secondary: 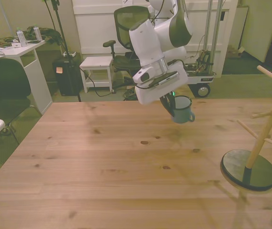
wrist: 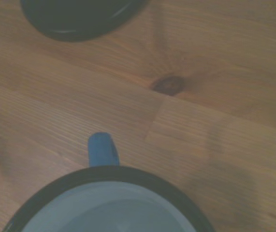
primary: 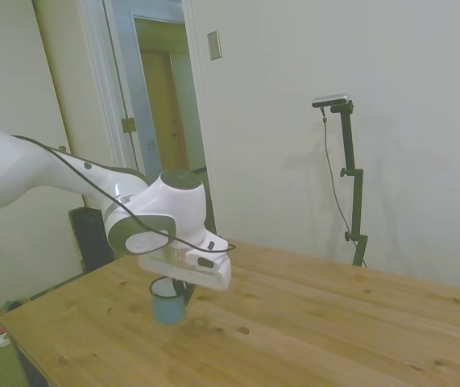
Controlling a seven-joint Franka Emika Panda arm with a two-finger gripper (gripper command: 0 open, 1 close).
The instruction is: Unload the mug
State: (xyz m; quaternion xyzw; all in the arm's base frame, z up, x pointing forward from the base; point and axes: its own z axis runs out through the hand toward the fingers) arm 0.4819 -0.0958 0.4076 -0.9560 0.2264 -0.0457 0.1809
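Side view: white Franka arm's two-finger gripper (primary: 180, 292) hangs low over the wooden table (primary: 310, 322), dark fingers pinching the near rim of the small light-blue cylindrical mug with a dark rim (primary: 167, 301). Mug upright, mouth up, held at the gripper's 7 o'clock under the white wrist housing. Cannot tell from here whether its base touches the boards.

Front view: gripper (secondary: 170, 106) closed on the mug (secondary: 182, 110) at the rim; mug sits at about 4 o'clock from the wrist housing, tipped slightly, small side handle toward the front view's right. A soft shadow lies on the table (secondary: 102, 162) below and nearer the camera than the mug, so the mug appears clear of the surface. Position: far half of the table, a little right of centre in the front view.

Wooden peg stand with round dark base (secondary: 250, 168) stands well apart from the mug, at roughly 4 o'clock from it, near the front view's right edge.

Wrist view: mug (wrist: 109, 203) seen from above, whitish inside, blue handle (wrist: 102, 150) sticking out over bare boards. Edge of the dark round base (wrist: 77, 17) shows beyond a dark knot (wrist: 168, 84) in the wood.
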